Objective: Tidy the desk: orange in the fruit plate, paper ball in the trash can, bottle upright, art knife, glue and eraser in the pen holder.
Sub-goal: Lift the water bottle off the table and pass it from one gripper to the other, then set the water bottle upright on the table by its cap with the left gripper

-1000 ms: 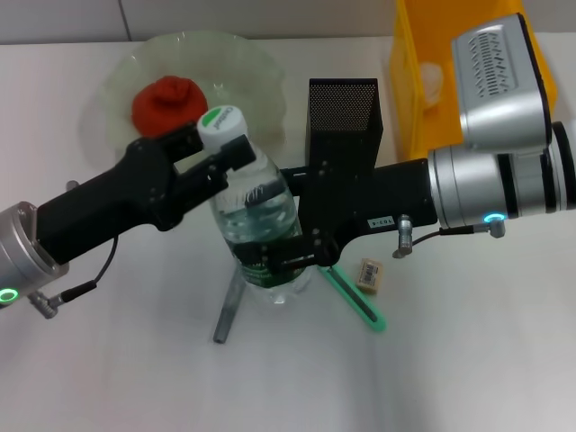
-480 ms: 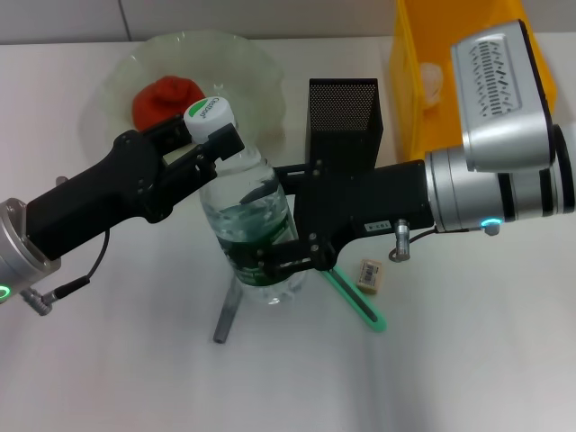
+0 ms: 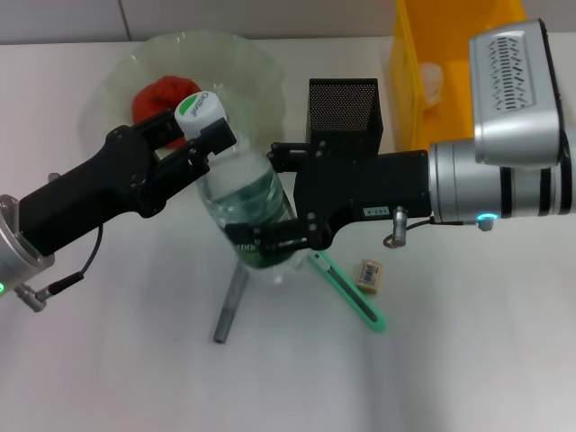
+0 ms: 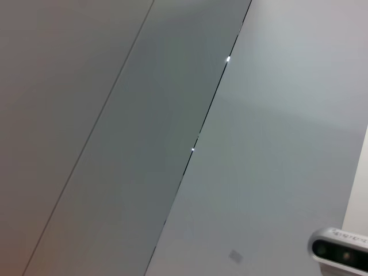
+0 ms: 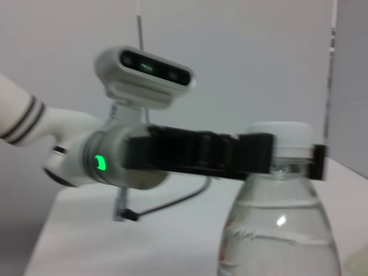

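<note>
Your left gripper is clamped at the neck of the water bottle, and your right gripper is open at its lower body. The bottle stands nearly upright at mid-desk, before the pen holder.

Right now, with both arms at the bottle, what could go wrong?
The bottle is nearly upright, held at the cap by the left pincer, with the right pincer open at the body. Released early, it may topple onto the glue or art knife, or strike the pen holder.
</note>
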Available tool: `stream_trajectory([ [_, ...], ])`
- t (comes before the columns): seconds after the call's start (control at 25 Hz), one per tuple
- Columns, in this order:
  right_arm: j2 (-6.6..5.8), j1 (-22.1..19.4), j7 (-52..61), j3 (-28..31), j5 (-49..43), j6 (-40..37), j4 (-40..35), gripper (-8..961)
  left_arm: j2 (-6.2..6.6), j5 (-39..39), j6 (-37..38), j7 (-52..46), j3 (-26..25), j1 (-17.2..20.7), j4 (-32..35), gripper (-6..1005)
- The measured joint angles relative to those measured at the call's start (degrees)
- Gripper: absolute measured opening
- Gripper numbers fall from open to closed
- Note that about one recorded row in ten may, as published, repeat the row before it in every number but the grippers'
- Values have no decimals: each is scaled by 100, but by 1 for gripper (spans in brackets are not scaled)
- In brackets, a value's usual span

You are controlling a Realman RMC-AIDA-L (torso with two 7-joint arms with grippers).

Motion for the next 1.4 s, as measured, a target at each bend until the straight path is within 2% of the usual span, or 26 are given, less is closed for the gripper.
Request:
stream_trajectory([
  [0.36,-5,-8,-219,31,30,275,273,800,30,25,-34,4,-3,164,367,446],
  [0.72,-12,-9,-307,34,31,318,318,799,114,1,-17,3,-181,225,432,445],
  [0.8,-14,-8,-308,34,32,332,360,799,186,-4,25,-47,-257,252,508,445],
  [1.12,-14,-8,-310,34,32,372,428,799,215,-8,38,-64,-341,314,687,445],
  [1.2,-14,-27,-322,34,32,372,428,799,320,7,-149,38,-384,372,730,447],
  [1.28,-12,-41,-347,33,36,372,428,799,320,7,-149,38,-384,372,730,450],
  [1.4,3,-133,-515,47,298,466,448,800,425,9,-502,184,-389,519,902,454],
])
